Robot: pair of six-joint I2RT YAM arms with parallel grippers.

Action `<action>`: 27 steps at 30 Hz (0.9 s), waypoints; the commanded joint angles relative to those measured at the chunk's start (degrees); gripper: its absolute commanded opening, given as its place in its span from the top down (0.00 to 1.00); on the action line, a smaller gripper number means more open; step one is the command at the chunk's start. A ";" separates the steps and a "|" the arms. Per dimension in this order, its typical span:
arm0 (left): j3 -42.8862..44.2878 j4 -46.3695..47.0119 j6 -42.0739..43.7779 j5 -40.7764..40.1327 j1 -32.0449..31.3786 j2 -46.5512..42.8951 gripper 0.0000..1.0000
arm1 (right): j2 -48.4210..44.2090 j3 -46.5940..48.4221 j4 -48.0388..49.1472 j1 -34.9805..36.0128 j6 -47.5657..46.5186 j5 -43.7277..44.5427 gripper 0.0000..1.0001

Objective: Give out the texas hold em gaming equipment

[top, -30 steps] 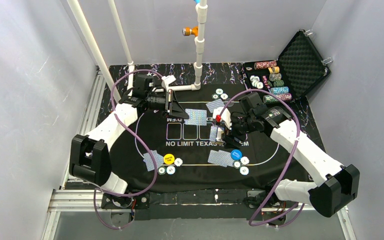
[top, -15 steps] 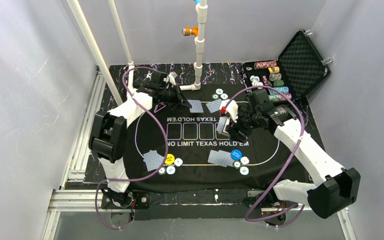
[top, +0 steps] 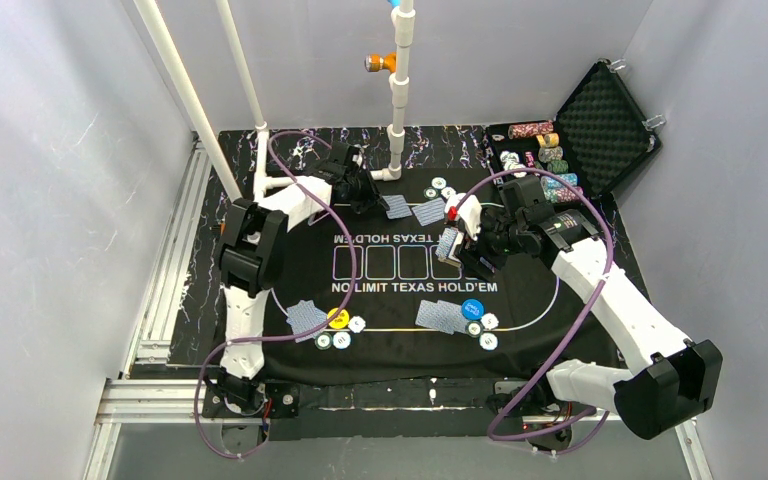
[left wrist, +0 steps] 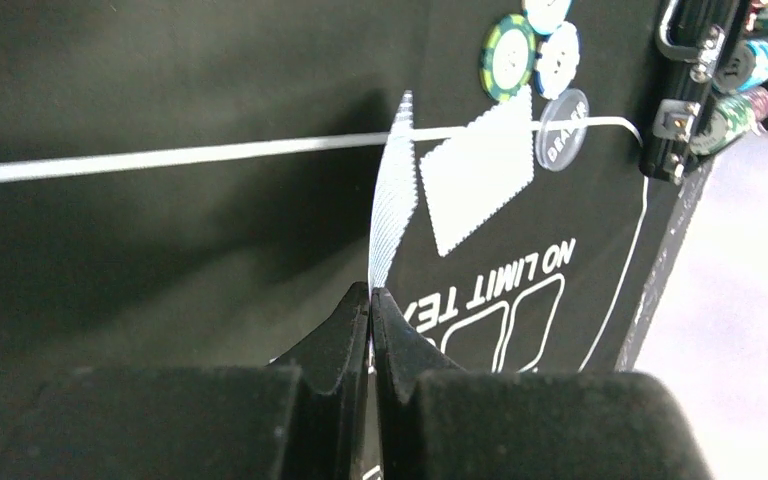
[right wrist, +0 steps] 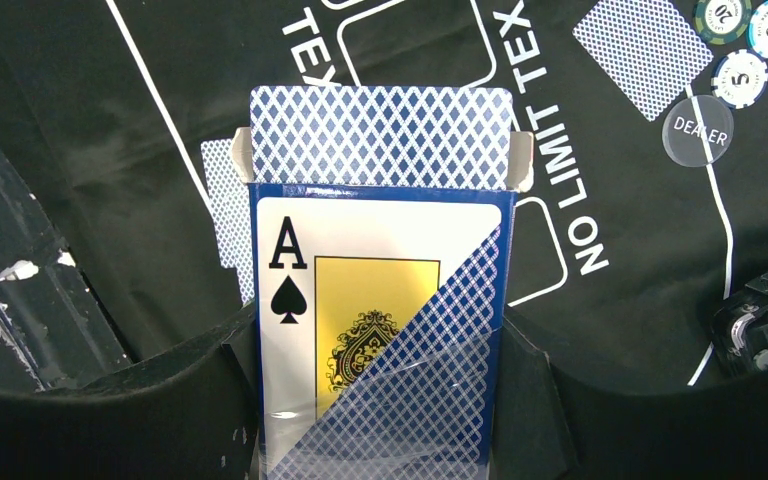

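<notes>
While L arm point(top: 290, 196) is stretched fwd, its jaws pinch card point(left wrist: 392, 190).

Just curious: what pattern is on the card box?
Card box: blue diamond lattice with an ace of spades; right wrist view.

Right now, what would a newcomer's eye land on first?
The card box with its ace of spades, clamped in the right claw above the mat. Next, the left claw pinching a single card edge-on near the far edge, then the open case far right.
</notes>
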 commanded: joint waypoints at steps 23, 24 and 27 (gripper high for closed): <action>15.64 4.99 -1.92 5.15 -2.75 14.67 0.97 | -0.05 0.72 1.26 -0.23 -0.48 -2.82 0.99; 16.33 4.44 -1.85 5.09 -2.75 14.95 0.94 | -0.07 0.68 1.30 -0.21 -0.51 -2.83 0.99; 16.66 3.75 -1.80 4.91 -2.75 14.61 0.76 | -0.11 0.63 1.32 -0.21 -0.48 -3.08 0.99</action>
